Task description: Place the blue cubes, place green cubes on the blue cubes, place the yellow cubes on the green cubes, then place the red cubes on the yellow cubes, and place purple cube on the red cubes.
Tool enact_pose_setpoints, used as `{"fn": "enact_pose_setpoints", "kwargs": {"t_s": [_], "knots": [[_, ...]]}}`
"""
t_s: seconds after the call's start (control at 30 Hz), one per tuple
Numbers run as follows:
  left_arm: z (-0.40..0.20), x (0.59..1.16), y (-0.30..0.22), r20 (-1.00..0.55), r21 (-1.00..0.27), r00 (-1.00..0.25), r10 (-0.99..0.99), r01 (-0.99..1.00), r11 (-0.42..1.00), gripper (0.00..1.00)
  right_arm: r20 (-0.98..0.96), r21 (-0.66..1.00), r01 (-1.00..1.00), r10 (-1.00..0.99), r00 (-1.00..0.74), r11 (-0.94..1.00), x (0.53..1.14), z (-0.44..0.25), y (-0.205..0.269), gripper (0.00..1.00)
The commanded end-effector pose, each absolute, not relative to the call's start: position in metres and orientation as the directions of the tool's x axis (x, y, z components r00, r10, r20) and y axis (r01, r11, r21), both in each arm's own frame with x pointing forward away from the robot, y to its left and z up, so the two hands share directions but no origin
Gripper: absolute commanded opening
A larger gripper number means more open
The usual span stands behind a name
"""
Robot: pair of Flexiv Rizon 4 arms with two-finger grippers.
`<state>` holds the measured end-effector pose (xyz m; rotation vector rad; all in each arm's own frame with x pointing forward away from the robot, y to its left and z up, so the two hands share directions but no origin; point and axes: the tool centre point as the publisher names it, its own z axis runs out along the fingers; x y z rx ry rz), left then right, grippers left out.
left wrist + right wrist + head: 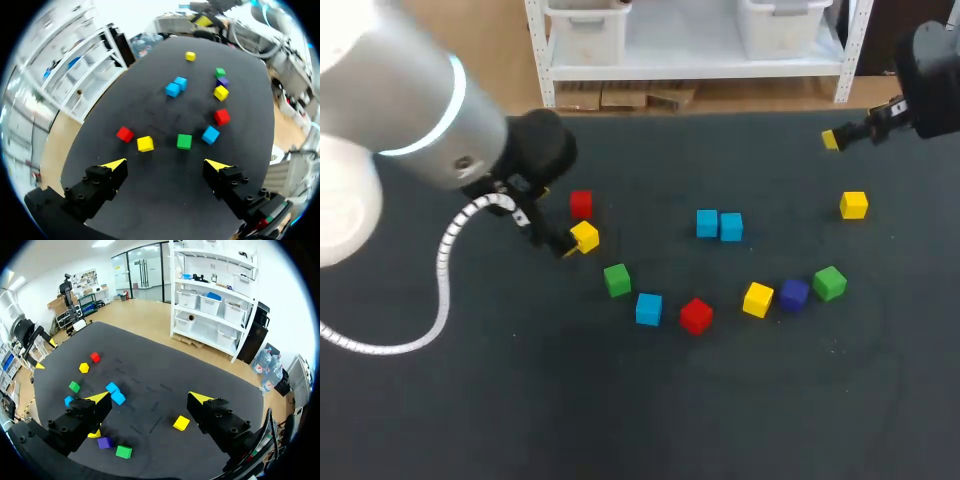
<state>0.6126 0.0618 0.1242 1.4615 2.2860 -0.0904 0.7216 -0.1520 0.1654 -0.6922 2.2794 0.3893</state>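
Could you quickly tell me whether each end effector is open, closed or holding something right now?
Left end effector: open, holding nothing.
Right end effector: open, holding nothing.

blue cubes (648,309): 3 | green cubes (616,279): 2 | yellow cubes (757,299): 3 | red cubes (696,316): 2 | purple cube (794,294): 1 | total on the desk (720,410): 11 cubes

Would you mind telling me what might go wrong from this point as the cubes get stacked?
1. The two blue cubes sit touching, so gripping one may well shove the other.
2. The purple cube sits close between a yellow cube and a green cube; a grasp there could knock these neighbours.
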Motion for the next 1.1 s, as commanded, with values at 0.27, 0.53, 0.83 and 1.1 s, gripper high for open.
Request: {"fn": "enact_pose_setpoints", "kwargs": {"t_s": [0.27, 0.53, 0.83, 1.1], "knots": [[0.113, 0.621, 0.035, -0.168, 0.121, -0.207, 0.964, 0.966, 0.228, 1.00, -0.710, 0.069, -0.575, -0.365, -0.602, 0.815, 0.720, 0.165, -0.151, 1.00], [0.113, 0.621, 0.035, -0.168, 0.121, -0.207, 0.964, 0.966, 0.228, 1.00, -0.710, 0.069, -0.575, -0.365, -0.602, 0.815, 0.720, 0.165, -0.151, 1.00], [0.113, 0.621, 0.035, -0.168, 0.121, -0.207, 0.964, 0.966, 0.228, 1.00, -0.710, 0.069, -0.575, -0.365, -0.602, 0.815, 0.720, 0.165, -0.151, 1.00], [0.100, 0.624, 0.021, -0.098, 0.096, -0.202, 0.974, 0.973, 0.212, 1.00, -0.710, 0.069, -0.575, -0.365, -0.602, 0.815, 0.720, 0.165, -0.151, 1.00]]}}
